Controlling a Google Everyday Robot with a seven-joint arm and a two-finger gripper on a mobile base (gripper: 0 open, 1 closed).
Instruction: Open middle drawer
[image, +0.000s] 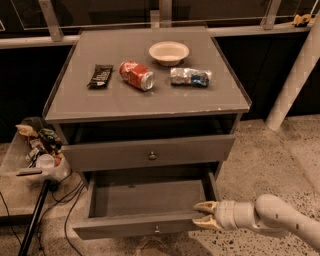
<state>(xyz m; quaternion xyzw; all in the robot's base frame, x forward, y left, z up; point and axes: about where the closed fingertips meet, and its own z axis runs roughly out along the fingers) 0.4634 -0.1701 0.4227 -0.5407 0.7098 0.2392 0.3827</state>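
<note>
The middle drawer (120, 229) stands pulled out at the bottom of the grey cabinet. Its plain grey inside (150, 197) is empty, and its small round knob (157, 229) sits at the centre of the front. My gripper (202, 215) comes in from the lower right on a white arm (270, 215). It sits at the right front corner of this drawer, with its tan fingers (204, 205) apart and nothing between them. The drawer front above (110, 156) is closed, with its own knob (152, 155).
On the cabinet top (150, 107) lie a dark snack bar (100, 75), a red can (136, 75) on its side, a white bowl (169, 52) and a crumpled silver-blue bag (190, 77). A cluttered bin (35, 150), a black pole (32, 225) and cables (67, 215) are at left. A white pillar (295, 85) stands at right.
</note>
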